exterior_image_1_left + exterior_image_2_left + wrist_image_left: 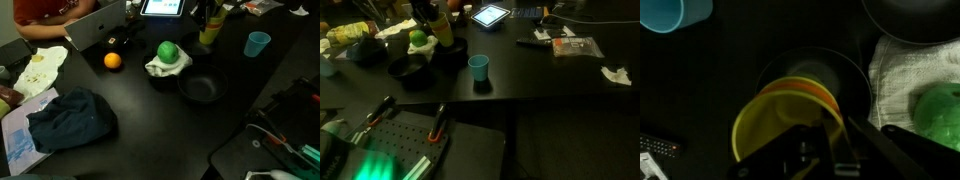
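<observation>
Wrist view shows the gripper (830, 135) with its fingers (875, 145) pinched narrow on the rim of a yellow cup (765, 125), held over a black bowl (858, 78). A white cloth (895, 75) bearing a green ball (940, 115) lies just beside, and a blue cup (670, 12) stands apart.

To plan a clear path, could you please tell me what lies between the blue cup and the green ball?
The yellow cup, gripped by the end effector, lies between the blue cup and green ball in the wrist view.
</observation>
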Robot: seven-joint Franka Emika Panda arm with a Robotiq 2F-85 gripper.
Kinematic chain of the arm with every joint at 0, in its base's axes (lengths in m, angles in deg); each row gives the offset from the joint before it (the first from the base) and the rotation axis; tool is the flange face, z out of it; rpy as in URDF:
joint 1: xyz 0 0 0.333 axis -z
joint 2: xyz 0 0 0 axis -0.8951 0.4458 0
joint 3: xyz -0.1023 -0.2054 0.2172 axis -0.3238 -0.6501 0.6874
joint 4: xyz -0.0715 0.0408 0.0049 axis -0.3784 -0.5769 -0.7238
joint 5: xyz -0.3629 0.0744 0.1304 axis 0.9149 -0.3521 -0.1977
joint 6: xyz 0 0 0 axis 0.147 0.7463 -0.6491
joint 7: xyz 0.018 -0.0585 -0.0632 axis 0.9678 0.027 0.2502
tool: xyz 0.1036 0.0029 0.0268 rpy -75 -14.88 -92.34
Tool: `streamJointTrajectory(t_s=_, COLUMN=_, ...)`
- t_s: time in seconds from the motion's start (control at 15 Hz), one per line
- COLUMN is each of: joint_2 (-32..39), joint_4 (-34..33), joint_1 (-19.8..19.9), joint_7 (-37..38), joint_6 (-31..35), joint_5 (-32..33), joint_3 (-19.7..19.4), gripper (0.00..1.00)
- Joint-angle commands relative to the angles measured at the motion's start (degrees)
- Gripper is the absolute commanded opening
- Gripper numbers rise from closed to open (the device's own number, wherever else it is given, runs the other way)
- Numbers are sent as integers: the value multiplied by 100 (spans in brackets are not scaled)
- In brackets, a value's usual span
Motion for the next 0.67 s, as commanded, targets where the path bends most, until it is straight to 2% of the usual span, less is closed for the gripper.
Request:
streamJointTrajectory(t_s=0.0, joint_2=437, joint_4=-199, joint_1=-98, joint_7=-405, joint_6=348, joint_5=-289, joint_3=-14, gripper=3)
streamJointTrajectory(t_s=0.33, joint_2=859, joint_4=-382, joint_1=-244, joint_7=-879, joint_6=637, joint_5=-519, joint_3=-26, gripper=3)
streamJointTrajectory(t_s=0.6, joint_2=1073, joint_4=-543, joint_1=-345, joint_7=-1011, joint_6=580, joint_5=-525, joint_3=-94, gripper=5)
